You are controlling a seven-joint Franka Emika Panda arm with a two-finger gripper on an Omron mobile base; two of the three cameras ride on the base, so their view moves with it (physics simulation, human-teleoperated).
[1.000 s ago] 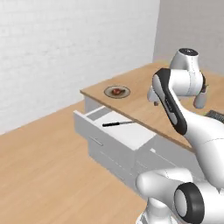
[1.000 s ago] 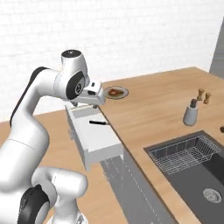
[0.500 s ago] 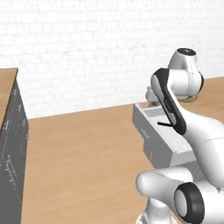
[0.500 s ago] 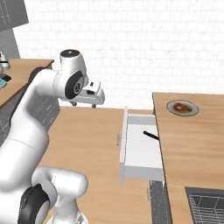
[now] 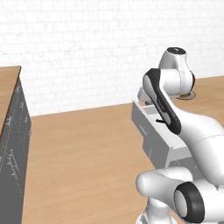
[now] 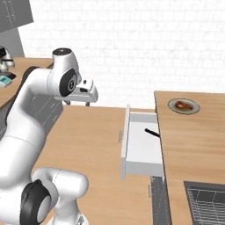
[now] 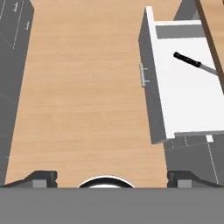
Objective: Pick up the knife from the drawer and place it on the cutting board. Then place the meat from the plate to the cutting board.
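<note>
You face a white-painted brick back wall [image 5: 87,48] that spans the room behind everything. Below that wall, a light wood plank floor [image 5: 83,162] runs toward you. Left of the floor stands a row of dark grey base cabinets [image 5: 15,144] with slim metal handles, topped by a light wood counter [image 5: 8,87]. Right of the floor, a second light wood counter [image 6: 193,145] stops short of the wall, and a dark metal sink basin [image 6: 206,204] is sunk into its near end. A grey wall cabinet [image 6: 15,15] hangs high at the wall's left end. Light is even and soft.
</note>
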